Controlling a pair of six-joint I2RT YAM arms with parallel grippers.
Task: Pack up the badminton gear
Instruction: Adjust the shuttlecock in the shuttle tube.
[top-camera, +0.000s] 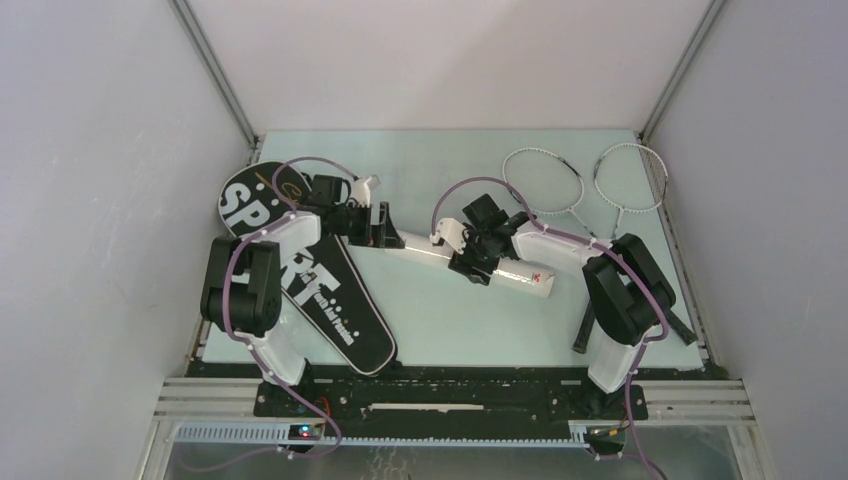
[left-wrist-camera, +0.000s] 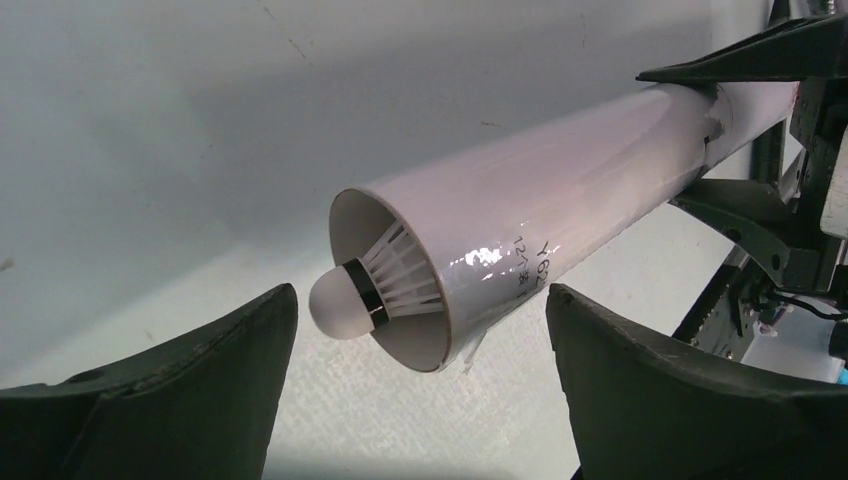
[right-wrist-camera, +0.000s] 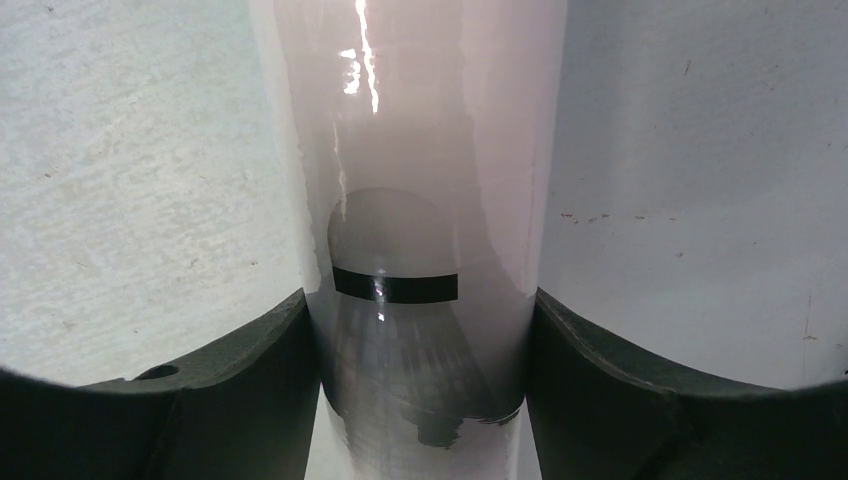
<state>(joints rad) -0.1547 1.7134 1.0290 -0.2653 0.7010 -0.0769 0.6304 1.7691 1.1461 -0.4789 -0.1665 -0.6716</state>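
Note:
The long white tube (top-camera: 415, 244) lies slantwise across the middle of the table. My right gripper (top-camera: 478, 256) is shut on its middle, and both fingers press its sides in the right wrist view (right-wrist-camera: 425, 300). A shuttlecock (right-wrist-camera: 395, 290) shows dimly through the tube wall there. At the tube's open left end (left-wrist-camera: 500, 240), a white feather shuttlecock (left-wrist-camera: 350, 300) sits in the mouth with its cork poking out. My left gripper (left-wrist-camera: 420, 300) is open, one finger on each side of that end and touching nothing. The black bag (top-camera: 325, 290) lettered "SPORT" lies at the left. Two racquets (top-camera: 545, 180) (top-camera: 630, 175) lie at the back right.
White walls enclose the table on three sides. The racquets' black handles (top-camera: 585, 330) reach toward the right arm's base. The left arm reaches over the bag's upper part.

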